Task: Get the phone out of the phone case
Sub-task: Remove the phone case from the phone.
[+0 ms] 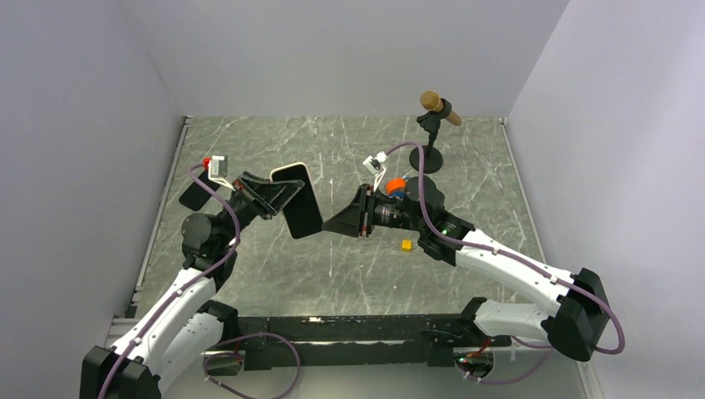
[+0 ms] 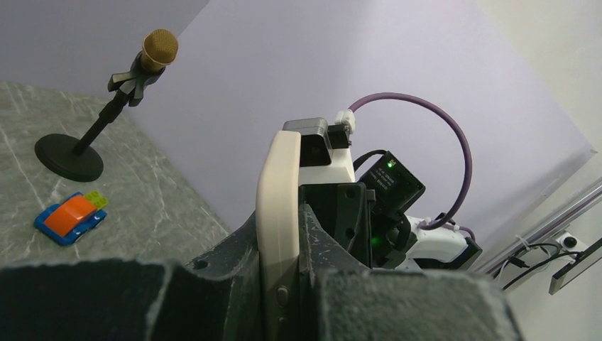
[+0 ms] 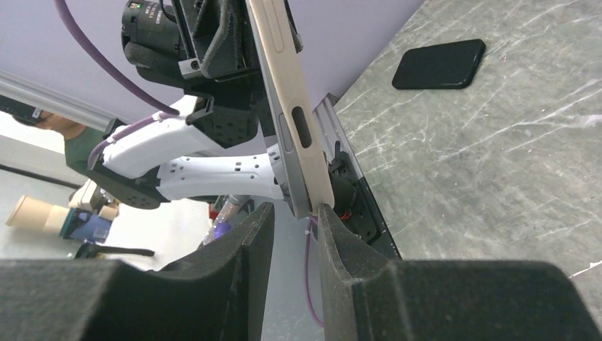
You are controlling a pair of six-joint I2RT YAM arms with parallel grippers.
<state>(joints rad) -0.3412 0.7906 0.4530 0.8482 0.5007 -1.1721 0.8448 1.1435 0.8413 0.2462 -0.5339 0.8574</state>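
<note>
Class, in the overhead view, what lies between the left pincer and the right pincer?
The cream-rimmed cased phone: the left pincer clamps it, the right pincer meets its lower corner. The top view shows this.

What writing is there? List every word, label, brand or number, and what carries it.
No text can be read anywhere.
The cased phone: no brand or label shows.
The black box with the green light: any marking too small.
The paper cup: print too blurred.
</note>
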